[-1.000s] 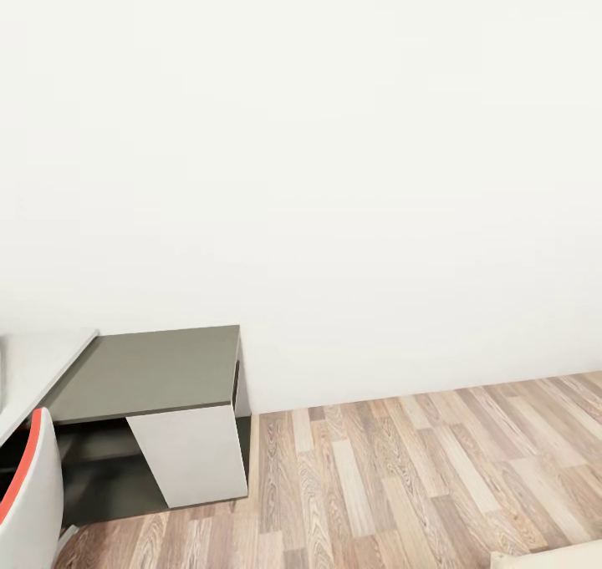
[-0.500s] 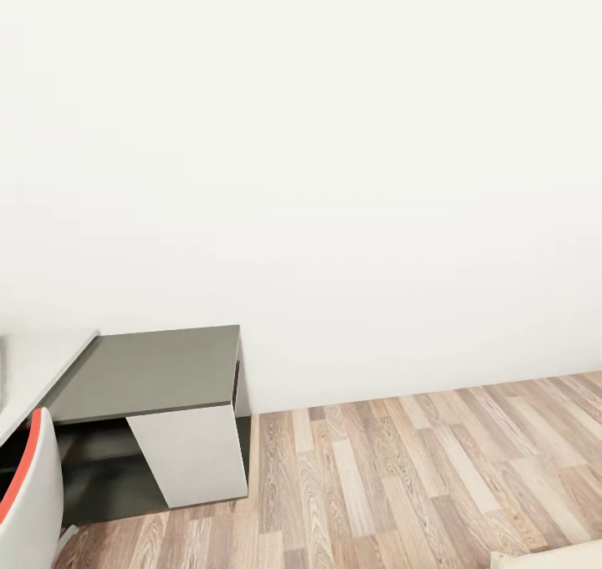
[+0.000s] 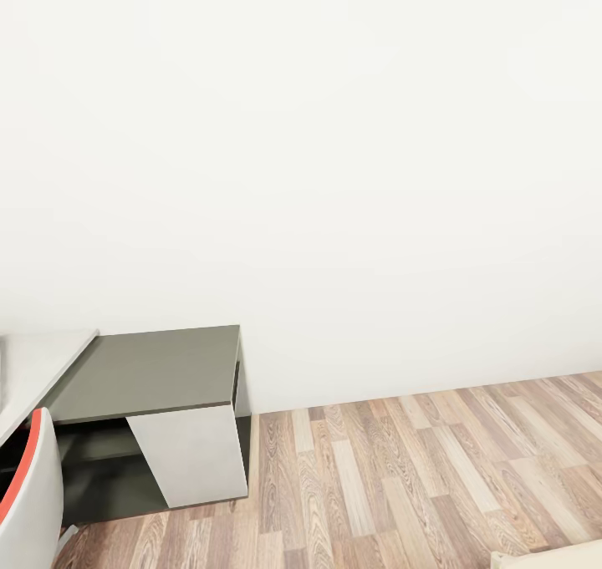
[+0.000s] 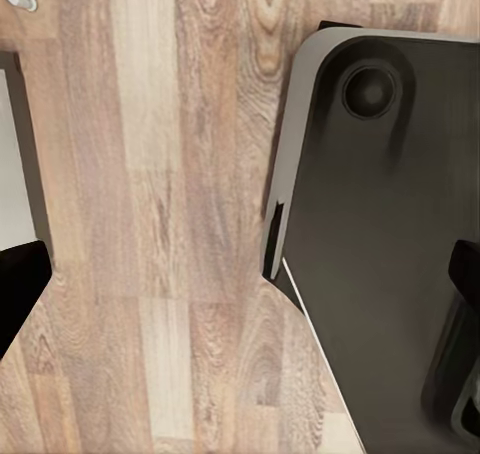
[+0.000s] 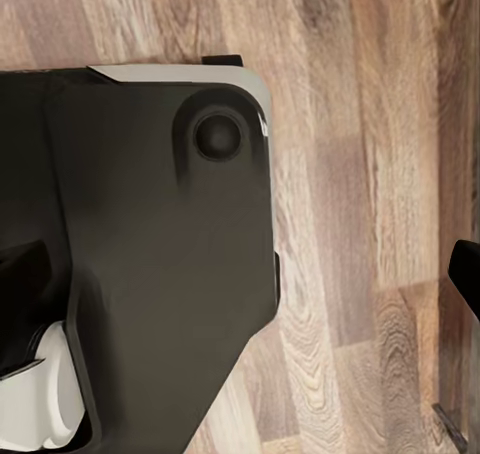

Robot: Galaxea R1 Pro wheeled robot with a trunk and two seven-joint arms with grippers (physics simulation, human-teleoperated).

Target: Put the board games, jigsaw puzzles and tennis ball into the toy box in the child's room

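The head view faces a plain white wall above a wood-plank floor. At the view's lower left stands a low dark grey cabinet with a white slanted side panel and an open dark recess beneath its top. Touching the cabinet's left end is a corner of the white-topped table; the toys and the toy box cannot be located from this moment. A white chair back with a red-orange rim occupies the bottom left corner, and a pale beige edge sits at the bottom right corner. Both wrist views look down on the floor and on the robot's dark base, which has a light-edged rounded corner. No brand, label or writing is legible anywhere. Left pincer state: cannot tell. Right pincer state: cannot tell.
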